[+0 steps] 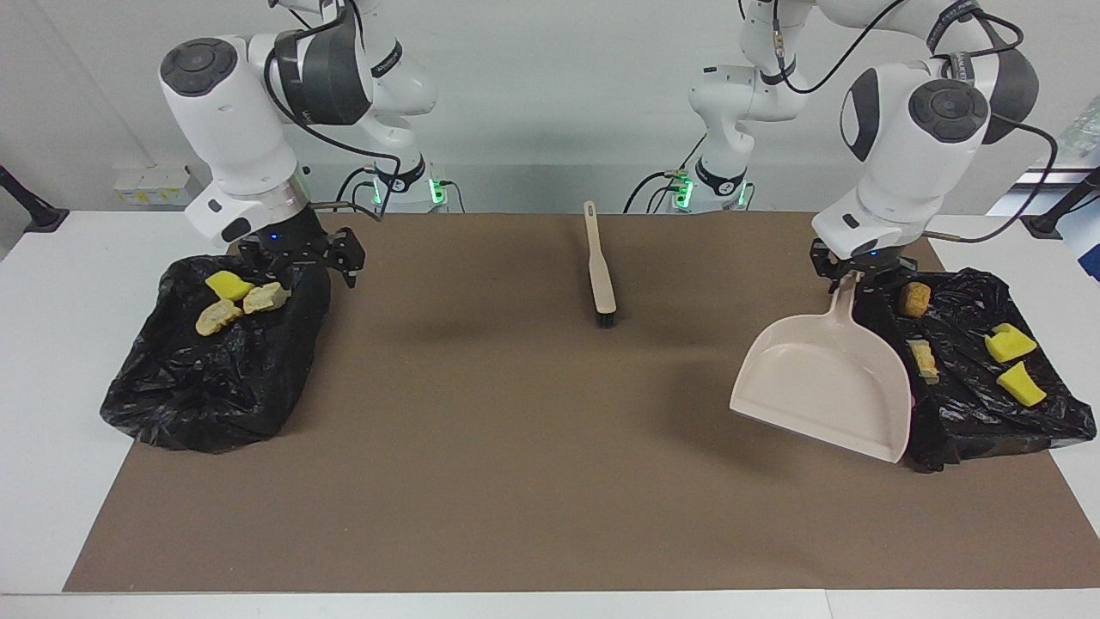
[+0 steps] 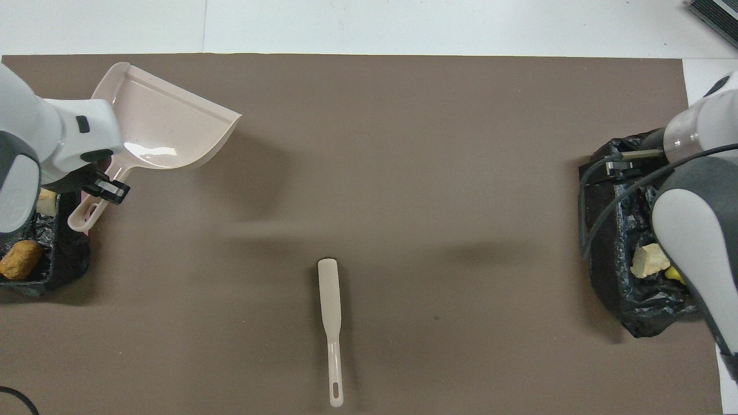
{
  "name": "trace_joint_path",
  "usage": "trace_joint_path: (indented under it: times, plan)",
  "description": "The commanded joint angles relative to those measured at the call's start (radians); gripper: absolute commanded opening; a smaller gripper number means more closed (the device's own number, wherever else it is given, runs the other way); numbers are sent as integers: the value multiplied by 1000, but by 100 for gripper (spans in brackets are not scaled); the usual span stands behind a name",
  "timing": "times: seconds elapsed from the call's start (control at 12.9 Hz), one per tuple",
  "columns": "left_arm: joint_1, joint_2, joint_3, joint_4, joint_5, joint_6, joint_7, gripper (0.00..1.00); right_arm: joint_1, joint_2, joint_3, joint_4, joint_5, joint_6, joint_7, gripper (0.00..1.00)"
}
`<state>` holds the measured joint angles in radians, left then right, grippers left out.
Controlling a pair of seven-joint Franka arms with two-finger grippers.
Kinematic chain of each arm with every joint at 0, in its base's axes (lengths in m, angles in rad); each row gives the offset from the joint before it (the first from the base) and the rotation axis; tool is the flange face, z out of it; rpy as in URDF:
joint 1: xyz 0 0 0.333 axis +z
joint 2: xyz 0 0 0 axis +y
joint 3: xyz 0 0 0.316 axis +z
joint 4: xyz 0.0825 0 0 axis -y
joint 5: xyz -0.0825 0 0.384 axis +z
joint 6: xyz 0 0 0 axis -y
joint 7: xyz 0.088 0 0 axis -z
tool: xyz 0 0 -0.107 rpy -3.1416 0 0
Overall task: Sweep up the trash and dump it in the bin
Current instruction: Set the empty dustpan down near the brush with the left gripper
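L tool [image 1: 859, 277] clenched on handle of beige dustpan [image 1: 825, 387], held up over the brown mat [image 1: 533, 481] at the L arm's end of the bench [image 1: 51, 361]. Pan hangs open side up and tilted, just beside the black bin bag [image 1: 980, 404] on that end; pan empty inside as far as overhead view shows.

R tool [image 1: 344, 258] released, jaws wide, nothing in it. Hovers at edge of the second black bag [image 1: 206, 378], at R arm's end of bench.

Trash, L-arm-end bag: brown bread-like lump [image 1: 913, 298] nearest the robots, tan bread-like piece [image 1: 925, 359] close to pan's side, two yellow sponge pcs [image 1: 1010, 342] and [image 1: 1020, 383] toward bench edge. All four lie on top of the bag.

Trash, R-arm-end bag: yellow sponge [image 1: 228, 284], pale foam chunk [image 1: 265, 297], beige lump [image 1: 217, 317], bunched together and touching, on the part of the bag nearer the robots.

Brush [image 1: 599, 271] lies flat on mat mid-bench, between the two arms, handle toward robots, dark bristles at the end away from them. Apart from both tools.
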<state>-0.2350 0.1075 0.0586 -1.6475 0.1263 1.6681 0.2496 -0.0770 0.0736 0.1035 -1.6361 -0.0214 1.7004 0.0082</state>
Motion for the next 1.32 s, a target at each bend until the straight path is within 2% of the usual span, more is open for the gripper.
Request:
trace_joint_path:
  times: [0.0,0.08,0.15,0.31,0.46,0.7,1.24]
  plan:
    - [-85,10,20,-9,-77,62,-152,0,70,-18,-117,39,-9,-70,-83,100]
    - [-107,12,20,-3,-80,76,-206,0,124,-27,-198,39,4,-73,-117,100]
    - [-134,20,20,3,-103,97,-246,0,143,-49,-232,33,11,-84,-119,100]
    - [-193,73,20,32,-126,110,-378,0,144,-90,-232,12,11,-136,-105,100]
    - [-260,214,18,156,-128,111,-530,0,145,-112,-232,-14,23,-128,-96,100]
    - [-311,308,18,175,-197,263,-665,0,145,-101,-232,1,35,-128,-89,100]
    - [-323,305,17,54,-217,366,-661,0,145,-101,-232,1,35,-131,-90,100]
